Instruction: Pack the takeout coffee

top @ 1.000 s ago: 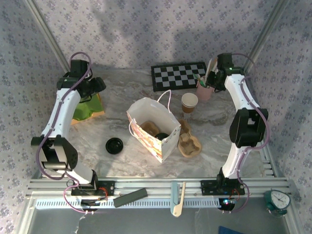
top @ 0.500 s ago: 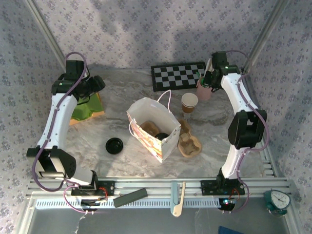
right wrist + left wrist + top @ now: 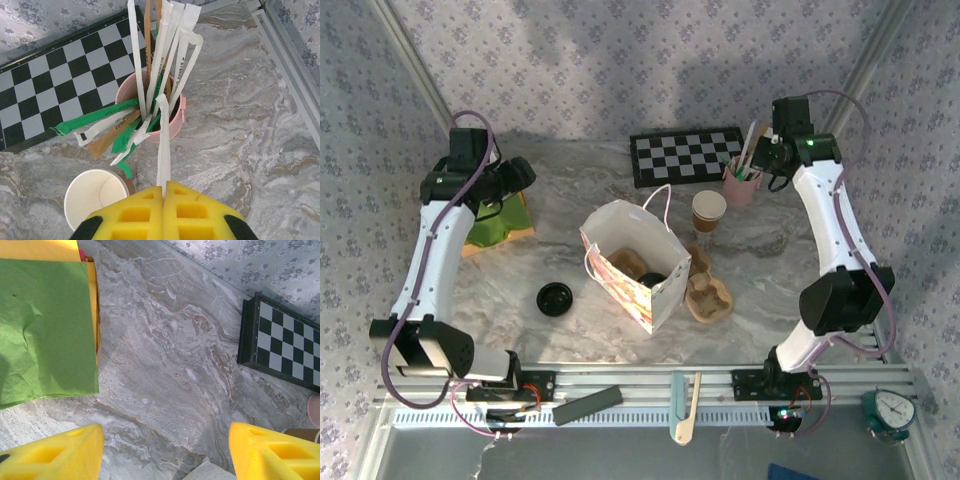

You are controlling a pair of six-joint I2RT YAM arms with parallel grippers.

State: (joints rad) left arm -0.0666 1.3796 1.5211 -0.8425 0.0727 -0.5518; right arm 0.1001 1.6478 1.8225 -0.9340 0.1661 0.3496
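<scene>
1. On the metal rail at the near edge lie a black rectangular bar (image 3: 587,405) and a pale flat wooden tool (image 3: 685,408). A teal round dial (image 3: 890,412) sits at the far right.
2. The round black plastic lid (image 3: 555,298) lies flat on the grey marbled table (image 3: 770,240). It is left of the bag and well apart from its cup.
3. A white paper bag with looped handles (image 3: 635,262) stands mid-table with its mouth open. A brown moulded-pulp cup tray (image 3: 708,295) lies just beside it on the right.
4. The tan kraft-paper cup (image 3: 709,210) stands upright and uncovered beyond the tray, near the bag's far right corner. It is outside the bag and its white inside shows.
5. Just beyond and to the right of it stands a pink cup (image 3: 740,187) holding green, white and brown wrapped sticks.
6. The right gripper (image 3: 164,190) hangs over the pink cup. Its yellow fingers are pressed together on a white paper-wrapped stick (image 3: 163,145) whose other end reaches the pink cup's mouth.
7. At the far left, the left gripper (image 3: 165,450) has its yellow fingers spread wide with nothing between them. It is above bare table beside a green paper sheet (image 3: 45,325) that lies on a yellow sheet (image 3: 92,305).
8. A black-and-white checkerboard (image 3: 685,155) lies flat at the table's far edge.
</scene>
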